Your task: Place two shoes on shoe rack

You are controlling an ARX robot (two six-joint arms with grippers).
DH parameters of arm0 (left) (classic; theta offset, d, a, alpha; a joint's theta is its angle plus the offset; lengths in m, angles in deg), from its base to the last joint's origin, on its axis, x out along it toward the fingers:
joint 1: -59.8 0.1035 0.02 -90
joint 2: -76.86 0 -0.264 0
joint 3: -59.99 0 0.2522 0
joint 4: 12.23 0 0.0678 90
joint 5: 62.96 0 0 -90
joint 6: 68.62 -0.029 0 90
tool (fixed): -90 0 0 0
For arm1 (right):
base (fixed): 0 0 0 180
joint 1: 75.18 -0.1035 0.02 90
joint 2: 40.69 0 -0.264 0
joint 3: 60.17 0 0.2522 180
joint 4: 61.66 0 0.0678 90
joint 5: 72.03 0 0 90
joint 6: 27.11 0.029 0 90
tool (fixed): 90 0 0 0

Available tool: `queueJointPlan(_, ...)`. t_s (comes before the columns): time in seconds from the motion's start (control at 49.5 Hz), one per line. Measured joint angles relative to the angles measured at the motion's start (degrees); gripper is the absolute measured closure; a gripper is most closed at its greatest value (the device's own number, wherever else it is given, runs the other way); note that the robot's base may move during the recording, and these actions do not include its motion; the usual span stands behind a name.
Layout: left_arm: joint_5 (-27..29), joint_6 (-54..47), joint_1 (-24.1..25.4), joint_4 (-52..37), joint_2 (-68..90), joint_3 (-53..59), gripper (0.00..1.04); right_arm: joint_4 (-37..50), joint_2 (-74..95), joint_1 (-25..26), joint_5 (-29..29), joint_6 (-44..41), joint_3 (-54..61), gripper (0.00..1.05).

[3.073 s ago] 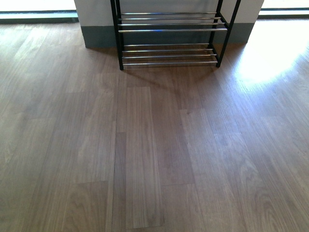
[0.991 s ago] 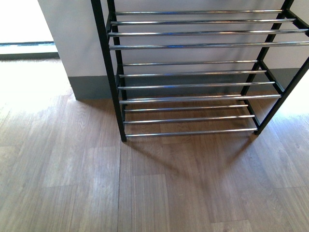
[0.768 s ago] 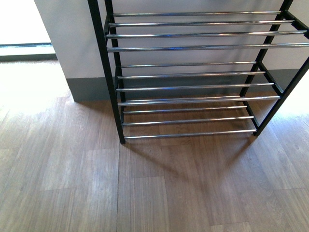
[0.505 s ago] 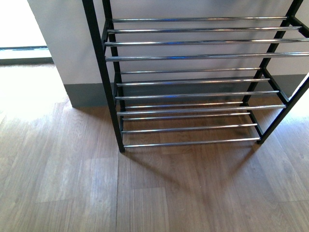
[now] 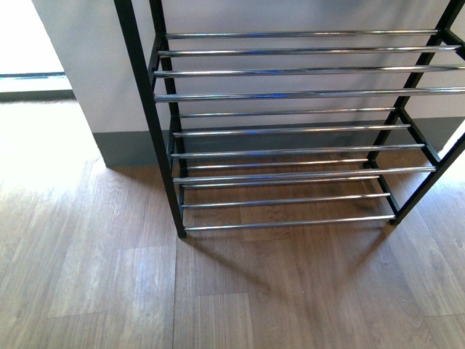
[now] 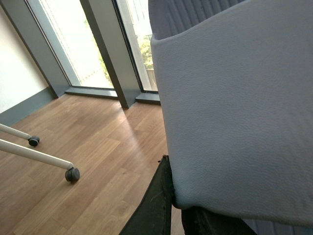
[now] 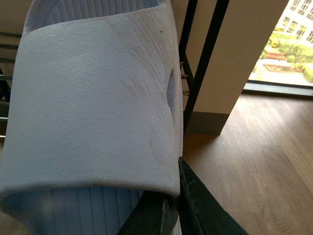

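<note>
Closing in on the shoe rack (image 5: 290, 131), now nearer, left fingers (image 6: 156, 205) and right fingers (image 7: 188, 200) each clamping a pale slipper, placement imminent

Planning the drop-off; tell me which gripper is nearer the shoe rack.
Right. Its slipper sits beside the shoe rack; the left wrist view shows only its slipper, floor, windows, a wall and white wheeled legs.

I see the shoe rack (image 5: 290, 131) standing on the floor (image 5: 94, 276), backed against the wall (image 5: 94, 65) ahead of me, reaching past the right edge of my front view. A window (image 5: 25, 43) lies left of that wall. Each wrist camera has a slipper (image 6: 234, 107) (image 7: 93, 103) right before it; the rack's frame (image 7: 203, 54) stands just behind the right one.
</note>
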Motion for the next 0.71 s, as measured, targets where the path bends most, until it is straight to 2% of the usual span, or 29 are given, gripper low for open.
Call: queueJointPlan(0.708,0.0,0.0,0.0,0.0,0.0,0.0,1.02,0.0,0.0,0.0,0.0,0.0,0.0,1.03)
